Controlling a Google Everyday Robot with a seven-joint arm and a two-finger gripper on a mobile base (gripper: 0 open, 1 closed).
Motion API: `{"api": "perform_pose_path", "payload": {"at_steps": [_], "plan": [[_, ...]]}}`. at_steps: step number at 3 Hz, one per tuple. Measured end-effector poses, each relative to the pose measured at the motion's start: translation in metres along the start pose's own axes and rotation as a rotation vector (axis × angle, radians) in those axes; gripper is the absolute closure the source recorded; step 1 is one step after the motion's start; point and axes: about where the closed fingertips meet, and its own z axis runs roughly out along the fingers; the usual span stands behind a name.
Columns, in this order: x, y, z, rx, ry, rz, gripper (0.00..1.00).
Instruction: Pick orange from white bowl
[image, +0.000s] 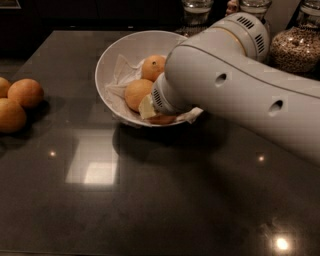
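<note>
Camera view, near to far. Nearest: dark glossy table (100, 210) with lamp reflections. Midway, at right: thick white arm (240, 95), reaching leftward and down into bowl (107, 55). Inside bowl: gripper (151, 109), low over crumpled paper (119, 75) at the near right side, mostly hidden behind the wrist. Jaw state: cannot tell, masked by the arm. Touching or just beside gripper on its left: orange (136, 93), resting on paper near the middle of bowl. Behind it, toward the far rim: second orange (152, 66), close to the first, perhaps touching. Below gripper: a brownish-orange patch, possibly another fruit, too hidden to say. Step in hand, as a judgement: closing on orange inside bowl. To do it well: centre jaws across the widest part of the fruit, leave paper out of the grip, squeeze gently against slipping on smooth round skin, then lift straight up, clear of the rim, without nudging second orange or tipping bowl. At far left on table, well apart from bowl: loose oranges (25, 92), clustered together. Along the back edge: glass jars (300, 42), one filled with grain. Counts: one bowl, one arm, one gripper, two oranges plainly seen in bowl, three loose oranges at left with two cut by the frame edge, three jars.
</note>
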Motion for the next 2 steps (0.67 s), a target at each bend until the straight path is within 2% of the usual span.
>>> {"api": "perform_pose_path", "payload": {"at_steps": [1,2], "plan": [[-0.005,-0.001,-0.010,-0.038,-0.028,-0.007,1.00],[-0.019,-0.003,-0.035,-0.083,-0.095,-0.025,1.00]]}}
